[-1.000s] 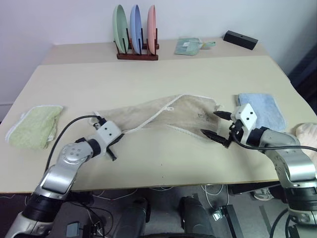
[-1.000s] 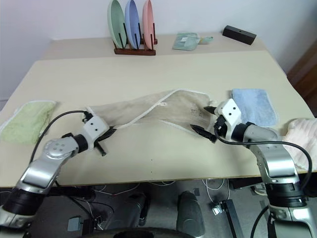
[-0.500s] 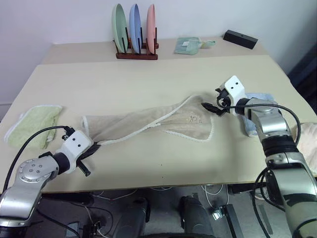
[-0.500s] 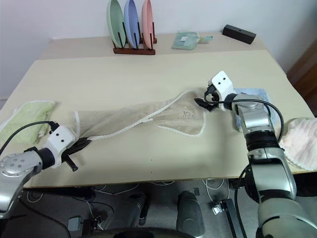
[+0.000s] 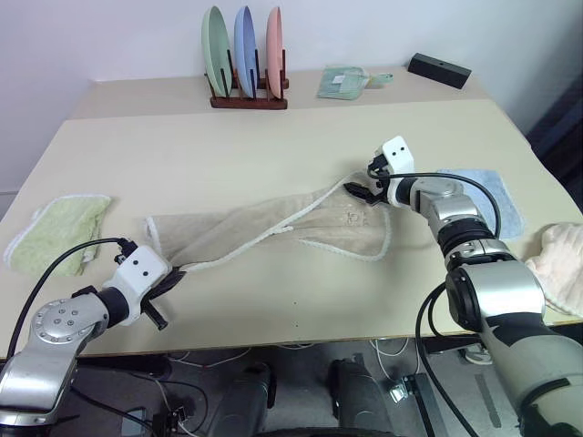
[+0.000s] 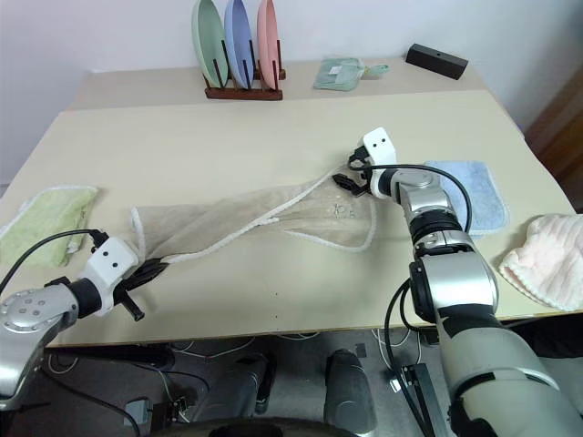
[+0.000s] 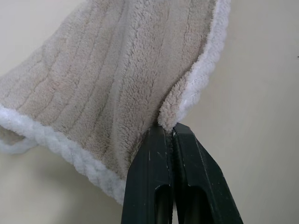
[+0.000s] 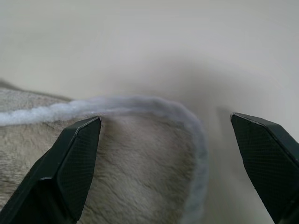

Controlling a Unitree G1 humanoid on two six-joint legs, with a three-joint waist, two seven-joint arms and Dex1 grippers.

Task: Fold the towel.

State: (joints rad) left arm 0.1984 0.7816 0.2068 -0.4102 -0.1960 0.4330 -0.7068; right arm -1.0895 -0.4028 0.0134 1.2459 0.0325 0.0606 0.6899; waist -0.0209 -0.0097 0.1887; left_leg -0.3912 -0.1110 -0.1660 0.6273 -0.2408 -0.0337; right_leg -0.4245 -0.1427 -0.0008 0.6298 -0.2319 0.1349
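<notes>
At lower left my left gripper reaches low, pinching one corner of the single beige towel stretched mid-table, a clamp my left wrist view confirms, while my right gripper, arm extended, hovers spread over its upper-right corner

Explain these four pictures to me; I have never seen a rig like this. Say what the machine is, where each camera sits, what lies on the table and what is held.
This is a two-armed humanoid robot folding a towel. Two pictures come from cameras in its head, looking down over the table. The other two come from cameras on its wrists, looking along black fingers. The beige towel lies stretched across the table. The left gripper is shut on one towel corner. The right gripper stands open at the far corner, holding nothing. Around lie a green towel, a blue towel, a pink cloth, a plate rack and a black box.
</notes>
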